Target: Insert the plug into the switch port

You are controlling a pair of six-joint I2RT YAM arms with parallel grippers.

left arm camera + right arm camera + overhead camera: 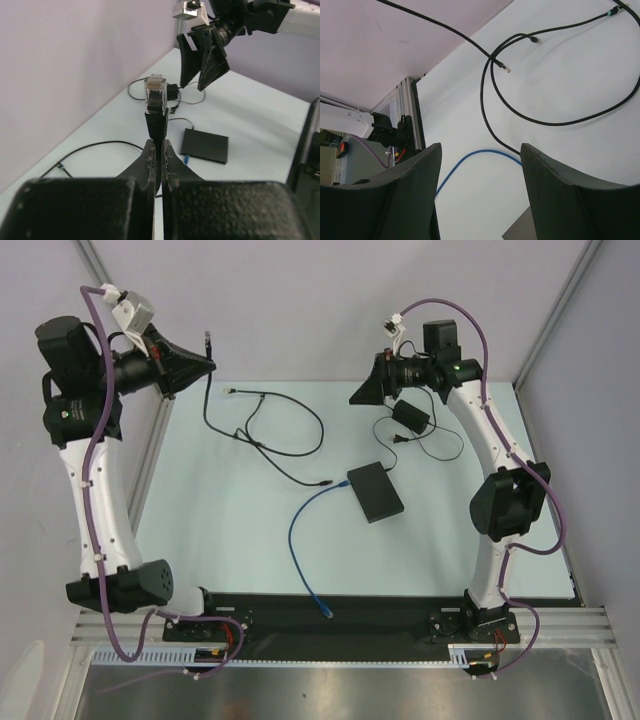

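Pinching the black boot just under the clear plug [154, 90], the left gripper [156, 145] is closed tight, and the plug stands upright above its fingertips, well above the table [260, 115]. Beyond it, the switch [205, 146] lies flat mid-table, with a blue cable [298, 530] reaching one corner. Farther off, the right gripper [195, 80] hangs in the air, its jaws spread wide with nothing between them.

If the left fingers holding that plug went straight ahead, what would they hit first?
Most likely the right arm's open fingers, which face them; the switch lies lower. Depth is unclear.
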